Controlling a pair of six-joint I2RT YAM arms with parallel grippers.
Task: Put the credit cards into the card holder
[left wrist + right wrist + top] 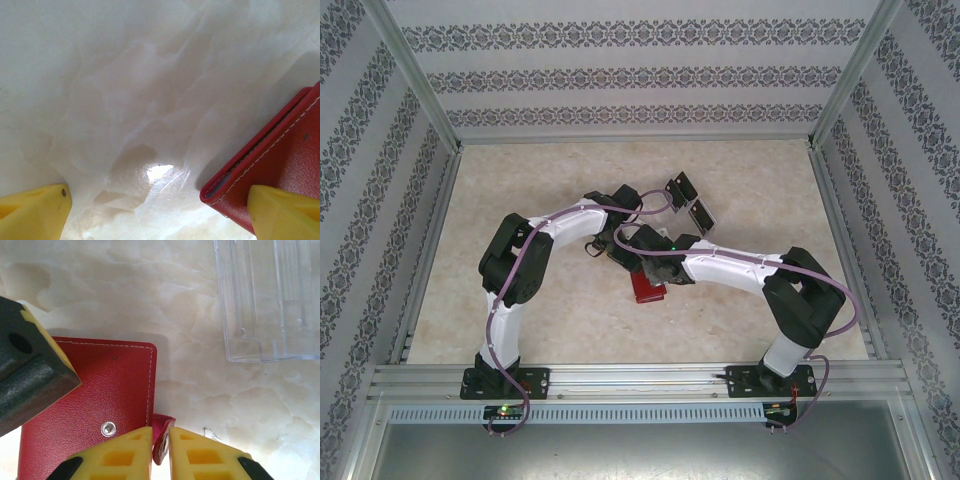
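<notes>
Card holder [100,390] lay shut and flat on the bench [150,295], mid-bench between the two arms, red cover up. Right claw [160,452] was still slightly open at the closing tab [161,436], which stuck out past the holder's edge. The snap stud [108,428] on the cover was bare, so the tab looked unfastened. Left claw [160,212] had its jaws well apart. One yellow fingertip [282,212] lay over the holder's corner, the other rested on bare bench, so nothing was gripped.

Two credit cards [677,187] [701,213] stood beyond the claws, near the clear plastic rack [260,305]. Top view was too small to tell if they sat in it. No card was in the holder as far as could be seen.

Step judged: getting the holder open by its tab, nothing loaded yet.

To do it well:
- Keep the right pinch on the tab alone. Catching the cover edge too would clamp the holder closed.
- Move the tab slowly, up and over the fold rather than straight sideways, or the light holder would likely skid across the smooth bench.
- Use the left claw as the anchor, pressing or closing on the far corner before the right one pulls.
- The tab is small and slick-looking, so it could slip out of the pinch. A deeper bite near the tab's root would be safer.
- Leave the holder lying open and flat, pockets up, clear of the rack, so a card could go in edge-first.
</notes>
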